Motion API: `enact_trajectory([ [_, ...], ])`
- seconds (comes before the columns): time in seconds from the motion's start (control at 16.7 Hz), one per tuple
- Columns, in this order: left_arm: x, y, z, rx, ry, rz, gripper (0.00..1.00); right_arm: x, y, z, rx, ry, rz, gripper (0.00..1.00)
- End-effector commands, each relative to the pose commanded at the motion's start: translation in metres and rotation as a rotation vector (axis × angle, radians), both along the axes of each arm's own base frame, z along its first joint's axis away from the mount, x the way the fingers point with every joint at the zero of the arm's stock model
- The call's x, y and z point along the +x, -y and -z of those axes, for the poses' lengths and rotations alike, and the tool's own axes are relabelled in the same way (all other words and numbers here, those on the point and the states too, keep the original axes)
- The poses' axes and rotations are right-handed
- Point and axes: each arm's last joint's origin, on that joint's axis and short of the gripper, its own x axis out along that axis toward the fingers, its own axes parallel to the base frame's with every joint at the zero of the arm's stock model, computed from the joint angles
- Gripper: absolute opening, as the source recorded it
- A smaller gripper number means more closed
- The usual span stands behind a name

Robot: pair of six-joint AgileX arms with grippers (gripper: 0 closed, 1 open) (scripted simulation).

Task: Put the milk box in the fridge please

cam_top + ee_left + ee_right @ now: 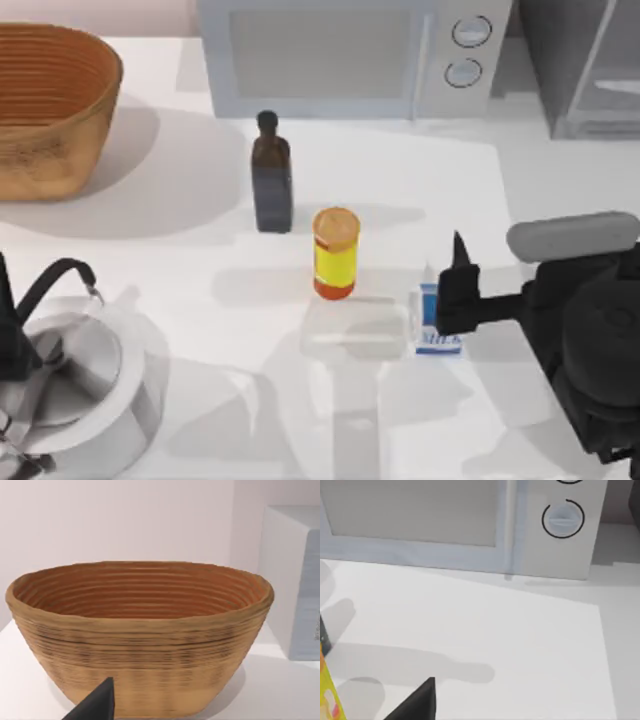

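The milk box [428,308], a small blue and white carton, stands right of the table's middle, partly covered by my right gripper [460,288]. That gripper hovers at the carton's right side, reaching in from the right. Whether it touches the carton I cannot tell. The fridge [590,70], a dark grey cabinet with a paler panel, stands at the back right corner. My left gripper [8,335] is parked at the table's left edge.
A yellow jar with an orange lid [335,252] and a dark brown bottle [271,175] stand left of the carton. The light grey microwave [350,55] fills the back middle. A wicker basket [50,110] sits back left, a metal kettle [70,385] front left.
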Motion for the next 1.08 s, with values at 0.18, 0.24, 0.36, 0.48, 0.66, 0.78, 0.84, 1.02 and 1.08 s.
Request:
enact_trajectory([
  [0.18,0.000,0.000,0.000,0.000,0.000,0.000,1.00,-0.008,-0.033,0.035,-0.032,0.012,-0.003,1.00],
  [0.24,0.000,0.000,0.000,0.000,0.000,0.000,1.00,-0.013,-0.041,0.047,-0.041,0.020,0.003,1.00],
  [0.36,0.000,0.000,0.000,0.000,0.000,0.000,1.00,-0.022,-0.054,0.068,-0.049,0.042,0.024,1.00],
  [0.48,0.000,0.000,0.000,0.000,0.000,0.000,1.00,-0.030,-0.062,0.086,-0.045,0.070,0.056,1.00],
  [0.66,0.000,0.000,0.000,0.000,0.000,0.000,1.00,-0.039,-0.067,0.105,-0.022,0.109,0.114,1.00],
  [0.78,0.000,0.000,0.000,0.000,0.000,0.000,1.00,-0.042,-0.069,0.113,-0.007,0.127,0.146,1.00],
  [0.84,0.000,0.000,0.000,0.000,0.000,0.000,1.00,-0.043,-0.069,0.115,-0.002,0.133,0.158,1.00],
  [1.02,0.000,0.000,0.000,0.000,0.000,0.000,1.00,-0.044,-0.069,0.116,0.002,0.136,0.164,1.00],
  [1.08,0.000,0.000,0.000,0.000,0.000,0.000,1.00,-0.044,-0.069,0.116,0.002,0.136,0.164,1.00],
])
